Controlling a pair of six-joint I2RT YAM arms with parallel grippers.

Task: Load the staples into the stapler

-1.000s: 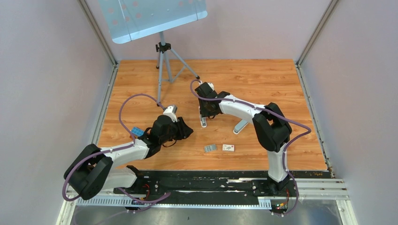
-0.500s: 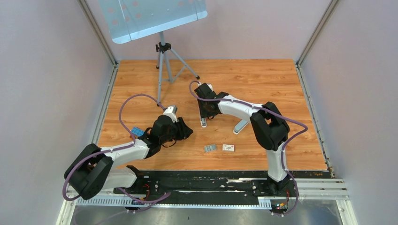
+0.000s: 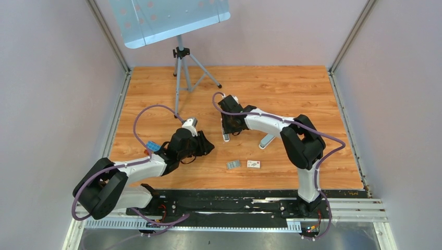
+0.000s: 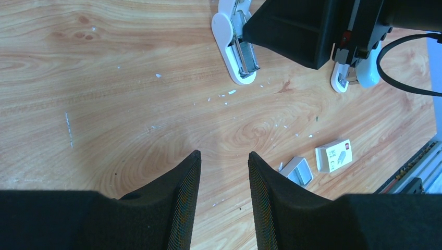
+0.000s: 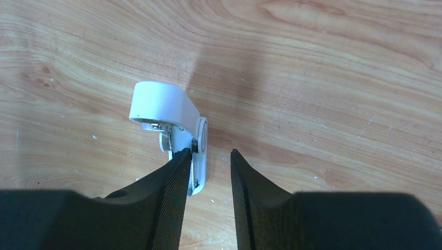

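White stapler (image 5: pixel 172 107) partly hidden under right gripper (image 5: pixel 207 156), its jaws apart, gripping nothing, left gripper (image 4: pixel 223 156) likewise parted, empty, staples (image 4: pixel 297 171) beside white box (image 4: pixel 333 155), its red print unreadable.

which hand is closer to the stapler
Right. The right hand is right at the stapler, one finger overlapping it; the left hand stands clearly apart, to its left.

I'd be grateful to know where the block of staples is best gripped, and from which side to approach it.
Probably from straight above, pinching the staples across their narrow width, one finger on each long edge. The block lies flat and low on the table, so no side approach fits. The white box sits apart off one end, leaving both long edges free.
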